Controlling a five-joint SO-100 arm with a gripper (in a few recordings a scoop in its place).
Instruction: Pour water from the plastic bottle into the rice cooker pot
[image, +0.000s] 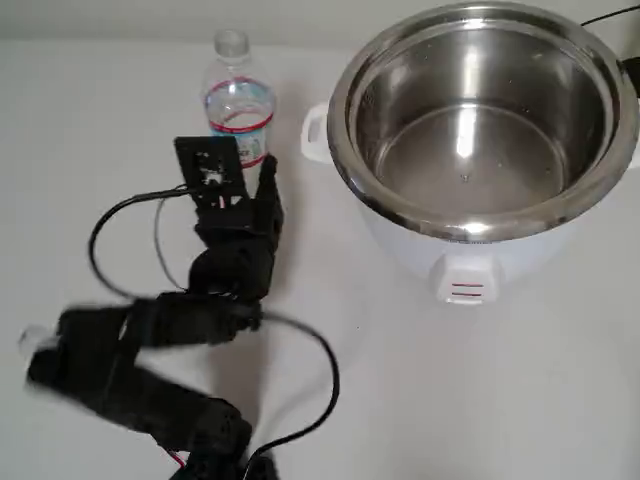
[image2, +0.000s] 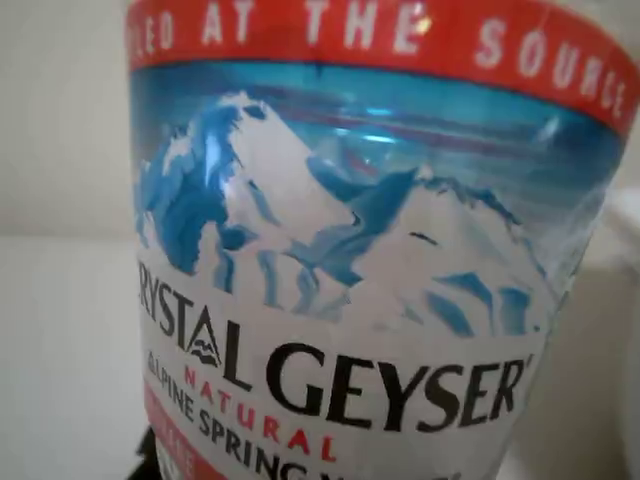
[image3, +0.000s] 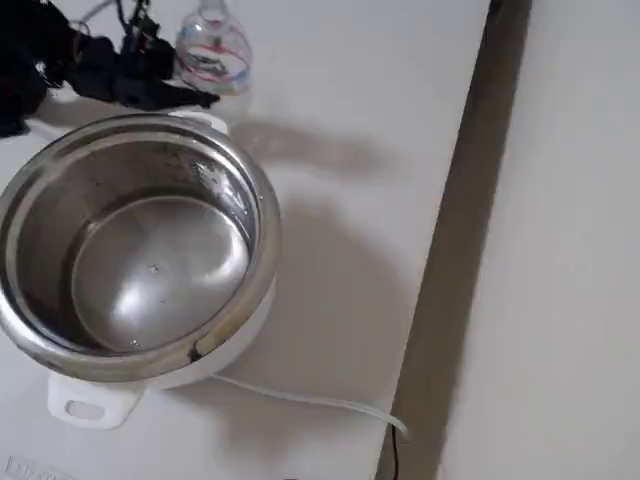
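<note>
The gripper (image: 245, 165) is partly open, one black finger (image: 267, 185) just beside the bottle (image: 238, 100), which stands upright directly ahead of it; whether they touch cannot be told. In the wrist view the bottle's label (image2: 350, 290) is very near. Farther off, to the gripper's right in the overhead view, the steel pot (image: 480, 115) sits in its white cooker (image: 470, 265) on the table (image: 520, 400).

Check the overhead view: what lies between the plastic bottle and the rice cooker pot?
Only bare white table separates the plastic bottle from the rice cooker pot overhead; the cooker's white side handle juts into that gap.
</note>
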